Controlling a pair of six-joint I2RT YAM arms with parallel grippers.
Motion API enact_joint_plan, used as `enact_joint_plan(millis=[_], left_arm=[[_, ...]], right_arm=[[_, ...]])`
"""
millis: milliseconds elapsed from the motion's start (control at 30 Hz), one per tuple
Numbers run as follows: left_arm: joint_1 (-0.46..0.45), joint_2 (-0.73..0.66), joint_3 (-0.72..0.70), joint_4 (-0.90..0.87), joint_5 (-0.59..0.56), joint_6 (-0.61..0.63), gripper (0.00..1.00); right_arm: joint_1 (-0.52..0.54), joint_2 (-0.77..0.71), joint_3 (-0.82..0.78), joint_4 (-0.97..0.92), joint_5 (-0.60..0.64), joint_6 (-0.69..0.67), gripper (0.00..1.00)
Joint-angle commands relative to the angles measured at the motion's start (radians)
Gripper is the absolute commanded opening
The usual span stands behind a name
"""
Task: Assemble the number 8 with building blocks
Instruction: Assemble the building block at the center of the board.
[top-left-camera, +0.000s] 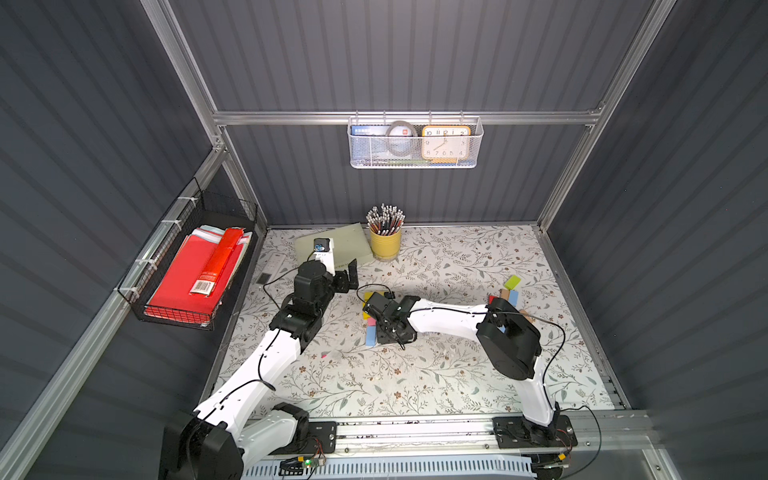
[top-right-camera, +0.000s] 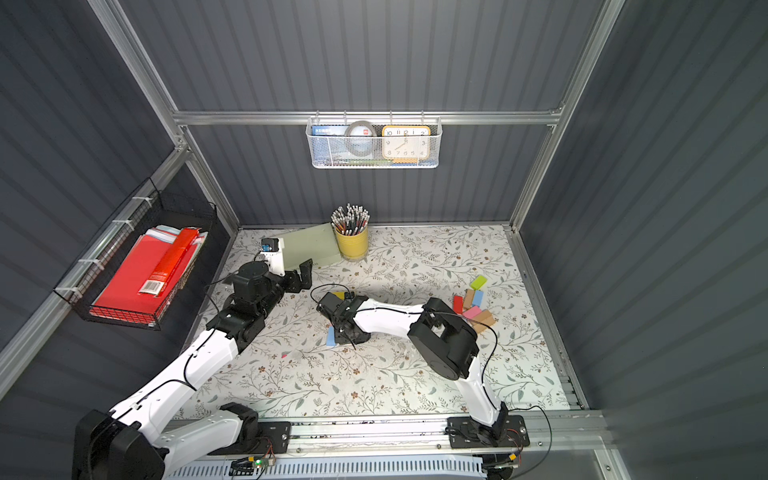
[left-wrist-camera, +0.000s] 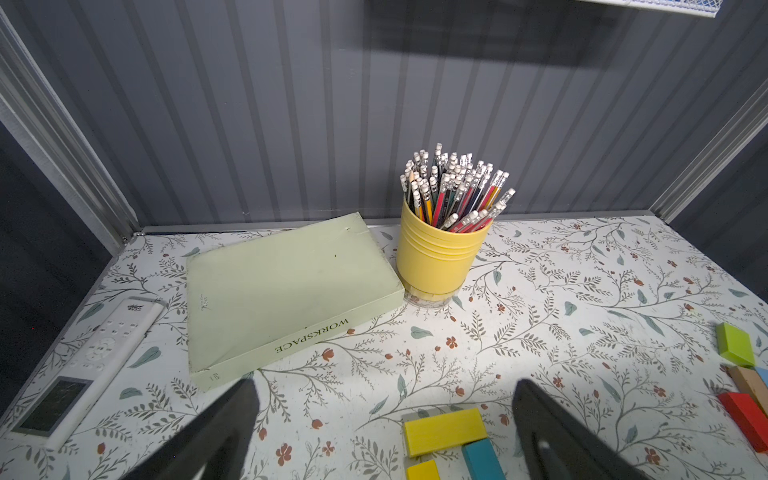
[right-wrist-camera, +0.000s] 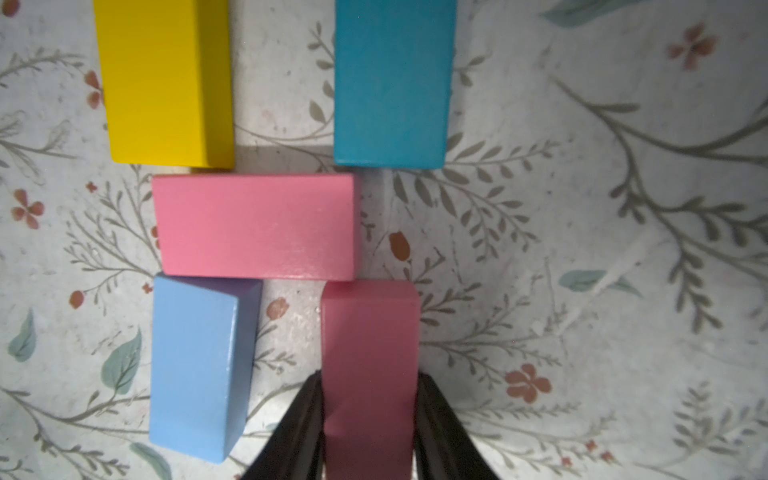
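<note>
Right wrist view looks straight down on five building blocks laid flat. A yellow block (right-wrist-camera: 166, 83) and a teal block (right-wrist-camera: 392, 83) form the upper uprights, and a pink crossbar (right-wrist-camera: 253, 226) lies across their ends. A light blue block (right-wrist-camera: 199, 370) and a darker pink block (right-wrist-camera: 370, 332) run on below as the lower uprights. The right gripper (right-wrist-camera: 370, 376) straddles the darker pink block, one finger against each long side, presumably to keep it square to the crossbar. I cannot tell whether it is pinching or letting go. A second yellow block (left-wrist-camera: 442, 430) caps the top, and I see no bottom bar. In a top view the number 8 (top-left-camera: 371, 336) sits near the middle of the worktop (top-left-camera: 415, 374), slightly toward its left edge. The spare blocks (top-right-camera: 473, 303) lie heaped by the right edge, within that arm's reach. The left gripper (top-left-camera: 347, 278) hangs spread wide and empty behind the figure, out of the way. At the rear edge a yellow cup (top-left-camera: 385, 247) bristles with pencils, touching a pale green book (left-wrist-camera: 291, 282). On the back wall a white mesh basket (top-left-camera: 415, 165) holds a clock (top-left-camera: 446, 142) and a tape roll (top-left-camera: 401, 133). A black wire basket (top-left-camera: 178, 320) on the left wall holds red folders (top-left-camera: 183, 282).
</note>
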Motion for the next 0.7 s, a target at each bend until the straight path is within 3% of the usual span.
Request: enact_joint_plan(millis=[0,167,667], left_arm=[[0.006,-0.012,-0.006,-0.003,0.008,0.018,0.99],[0.005,-0.01,-0.007,-0.004,0.007,0.019,0.99],[0.006,-0.013,-0.008,-0.003,0.006,0.02,0.99]], right_arm=[[-0.004,0.025,-0.019,-0.05,0.014,0.017,0.39],[-0.004,0.024,-0.021,-0.048,0.017,0.023,0.41],[-0.008,-0.045,0.003,-0.044,0.034,0.025,0.69]])
